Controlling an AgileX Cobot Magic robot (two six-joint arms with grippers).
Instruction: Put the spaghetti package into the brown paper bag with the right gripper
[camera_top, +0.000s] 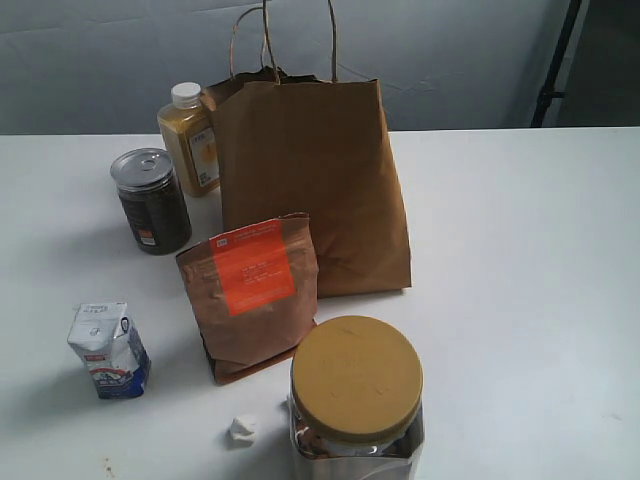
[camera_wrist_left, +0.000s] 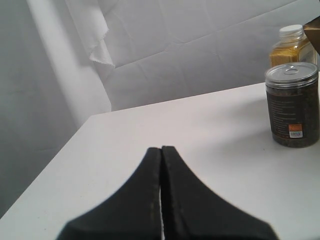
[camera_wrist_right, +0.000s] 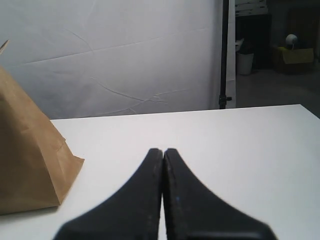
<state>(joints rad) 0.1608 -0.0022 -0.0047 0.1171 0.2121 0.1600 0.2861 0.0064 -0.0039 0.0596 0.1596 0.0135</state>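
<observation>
The brown paper bag (camera_top: 315, 185) stands upright at the back middle of the white table, its twisted handles raised; its lower corner (camera_wrist_right: 30, 160) also shows in the right wrist view. The spaghetti package is out of view in every frame. Neither arm appears in the exterior view. My right gripper (camera_wrist_right: 163, 150) is shut with nothing between its fingers, well above the bare table to the side of the bag. My left gripper (camera_wrist_left: 161, 148) is shut too, empty, over the table short of the dark jar (camera_wrist_left: 292, 105).
In front of the bag leans a brown pouch with an orange label (camera_top: 255, 295). A yellow-lidded jar (camera_top: 355, 395) stands nearest the front. On the left are the dark jar (camera_top: 150, 200), a yellow bottle (camera_top: 190, 140) and a small carton (camera_top: 108, 350). A white crumb (camera_top: 242, 429) lies in front.
</observation>
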